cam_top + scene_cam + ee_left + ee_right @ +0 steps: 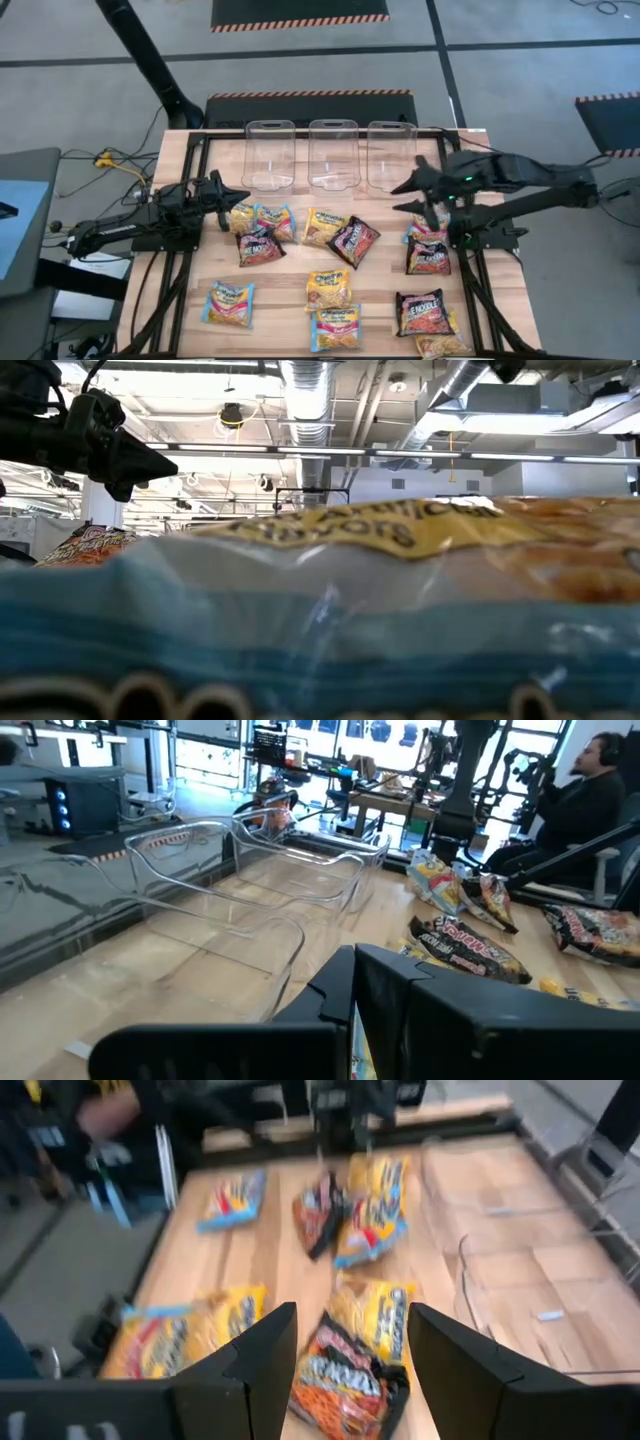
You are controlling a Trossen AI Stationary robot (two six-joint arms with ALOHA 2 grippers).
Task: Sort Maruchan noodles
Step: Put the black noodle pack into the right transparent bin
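Three clear, thin-walled plastic bins (333, 152) with rounded corners stand in a row along the far edge of the pale wooden slat table (283, 275), which is framed by black metal rails. All three bins show bare wood through their floors.

The Maruchan noodles (352, 240), small flat rectangular packets of crinkled, glossy plastic, lie scattered on the table nearer than the bins: yellow-orange ones, light blue ones with pink, and dark maroon-black ones. A cluster of overlapping packets sits just in front of the left and middle bins; a few more lie stacked below the right bin, and the rest are spread toward the near edge, with bare wood between them. One light blue and yellow packet (330, 610) lies so near the table-level camera that it fills most of that view.

The left gripper (236, 198) hovers in front of the left bin, beside the cluster, its dark fingers pressed together on nothing. The right gripper (408, 197) hangs just in front of the right bin, above a maroon-black packet (345, 1377); its two blunt, wedge-shaped fingers (262, 1355) stand wide apart and empty. A strip of open wood separates the bins from the packets.
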